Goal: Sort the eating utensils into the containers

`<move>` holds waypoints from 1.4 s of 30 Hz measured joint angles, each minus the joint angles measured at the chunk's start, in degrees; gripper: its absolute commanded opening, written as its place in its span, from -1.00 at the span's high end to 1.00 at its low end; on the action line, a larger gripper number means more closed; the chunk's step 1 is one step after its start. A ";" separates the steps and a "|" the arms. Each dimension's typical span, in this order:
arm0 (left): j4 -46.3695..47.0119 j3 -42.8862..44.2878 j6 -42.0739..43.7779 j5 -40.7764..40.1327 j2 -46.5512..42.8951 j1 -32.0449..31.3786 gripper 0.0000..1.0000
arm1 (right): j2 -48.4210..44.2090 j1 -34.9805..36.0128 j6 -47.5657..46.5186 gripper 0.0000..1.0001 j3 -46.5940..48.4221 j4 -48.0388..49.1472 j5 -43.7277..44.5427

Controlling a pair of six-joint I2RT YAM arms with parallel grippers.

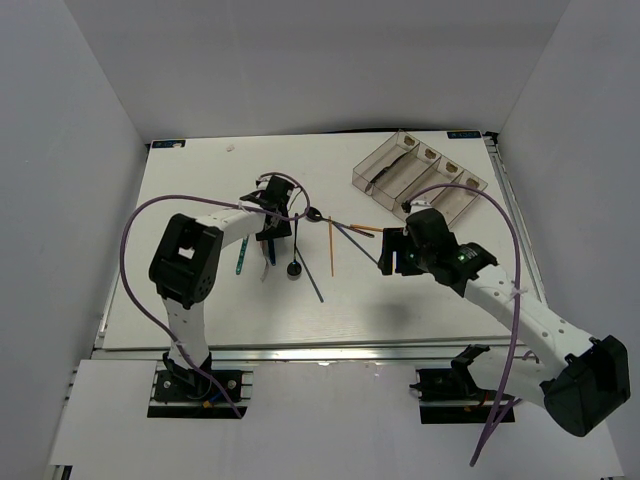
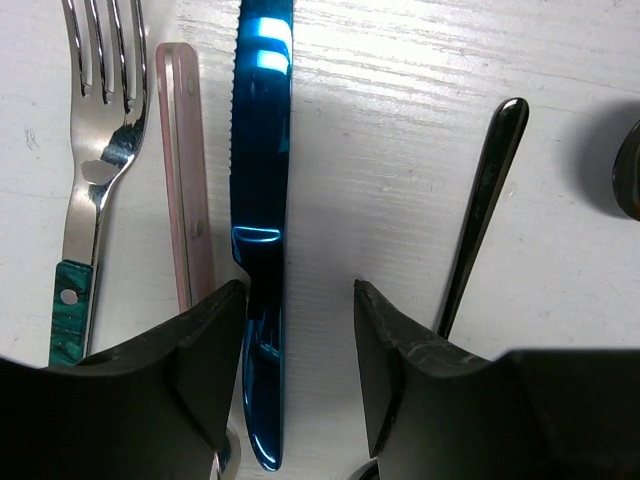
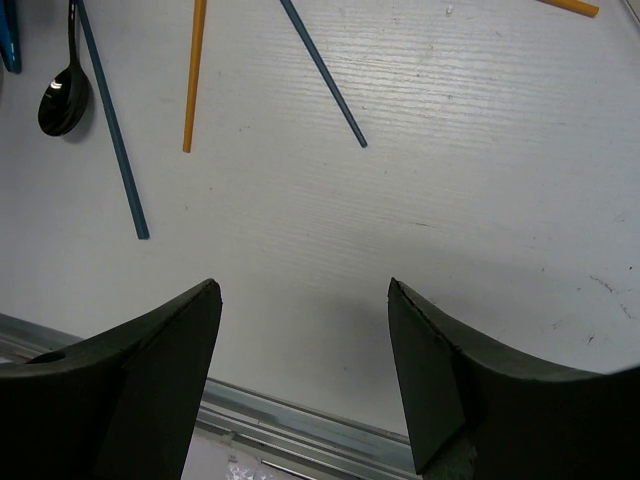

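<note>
My left gripper (image 1: pixel 272 222) is open and low over the utensils. In the left wrist view its jaws (image 2: pixel 300 300) stand astride the blue knife (image 2: pixel 260 200), which lies close by the left finger. A teal-handled fork (image 2: pixel 95 160) and a pink handle (image 2: pixel 185 180) lie left of it, and a black spoon's handle (image 2: pixel 485 200) to the right. My right gripper (image 1: pixel 388 252) is open and empty over bare table (image 3: pixel 305 300). Orange chopsticks (image 1: pixel 331 245) and dark grey chopsticks (image 1: pixel 312 278) lie between the arms. The containers (image 1: pixel 455 195) stand at the back right; a dark item lies in the leftmost bin.
In the right wrist view a black spoon (image 3: pixel 63 100), a grey chopstick (image 3: pixel 110 130) and an orange chopstick (image 3: pixel 193 75) lie at the upper left. The table's metal front edge (image 3: pixel 300 420) runs just below the right fingers. White walls close in the table's sides.
</note>
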 measured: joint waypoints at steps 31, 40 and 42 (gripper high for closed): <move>-7.23 -0.28 1.36 3.96 -1.38 0.00 0.29 | -4.79 0.00 -0.04 -0.41 -0.11 0.02 -2.12; -6.58 -1.05 1.99 4.81 -1.53 -0.04 0.85 | -5.86 0.00 -0.22 -0.41 -0.11 0.02 -2.95; -6.23 -1.40 2.08 4.90 -1.70 -0.04 0.91 | -6.01 0.00 -0.24 -0.41 -0.11 0.02 -2.99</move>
